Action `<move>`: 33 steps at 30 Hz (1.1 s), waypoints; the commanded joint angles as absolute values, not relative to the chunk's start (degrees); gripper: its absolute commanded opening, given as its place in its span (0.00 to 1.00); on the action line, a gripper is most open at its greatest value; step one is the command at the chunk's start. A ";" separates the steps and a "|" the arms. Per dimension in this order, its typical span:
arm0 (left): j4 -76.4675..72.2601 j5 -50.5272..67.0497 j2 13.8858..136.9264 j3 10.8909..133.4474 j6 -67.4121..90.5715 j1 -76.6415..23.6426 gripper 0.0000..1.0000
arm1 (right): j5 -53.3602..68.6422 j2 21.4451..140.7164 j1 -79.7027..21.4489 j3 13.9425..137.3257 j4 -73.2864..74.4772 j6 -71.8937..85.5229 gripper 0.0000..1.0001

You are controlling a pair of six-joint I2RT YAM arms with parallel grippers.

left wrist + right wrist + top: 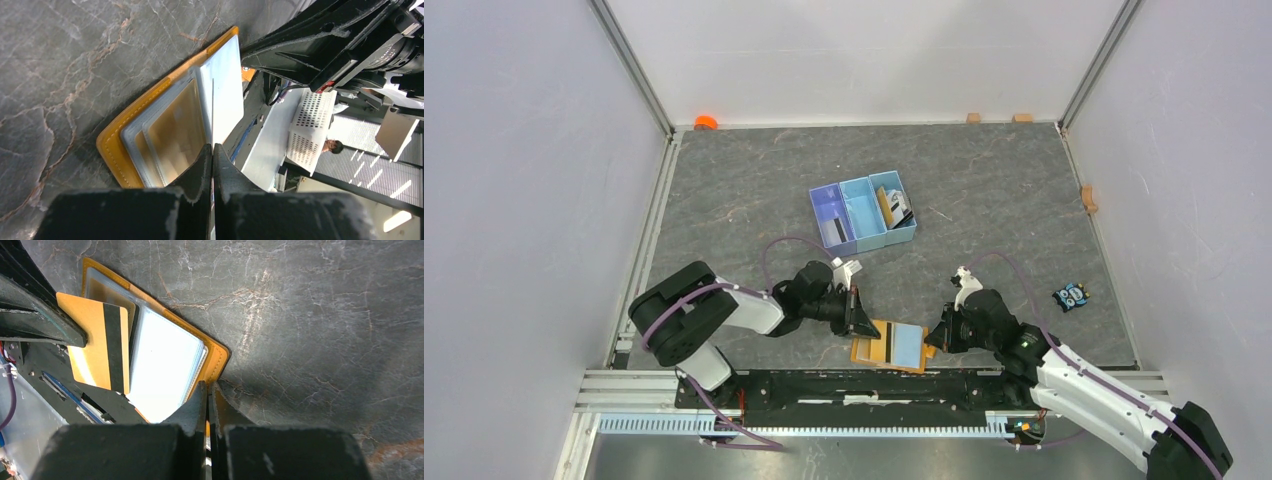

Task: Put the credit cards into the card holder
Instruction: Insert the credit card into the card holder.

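I am seeing small white print on the right arm's wrist housing [390,55], but it is too slanted to read. The gold card [95,350] is showing its black stripe. My left arm is reaching in low from 8 o'clock, and the left gripper [858,316] is pinching that card by its edge, fingers pressed tight on it. My right arm is stretching in from 4 o'clock, with the right gripper [938,335] clamping the card holder [902,346] by its orange edge (a sliver of orange is showing between the fingers). The holder is lying open and flat at the table's 6 o'clock, its long axis running 9 to 3. The card is overlapping its 9 o'clock half.
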State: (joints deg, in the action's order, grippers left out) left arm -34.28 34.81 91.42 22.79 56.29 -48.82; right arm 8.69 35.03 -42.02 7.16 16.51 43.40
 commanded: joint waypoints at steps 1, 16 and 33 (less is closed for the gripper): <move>-33.37 37.04 92.66 25.19 52.52 -48.34 0.02 | 6.24 36.27 -42.63 7.03 19.03 42.52 0.00; -33.16 37.97 97.84 25.65 50.92 -48.25 0.02 | 5.86 37.44 -43.22 7.79 19.26 42.18 0.00; -35.08 39.16 102.52 27.24 48.82 -47.72 0.02 | 5.48 37.97 -44.11 8.00 19.02 42.49 0.00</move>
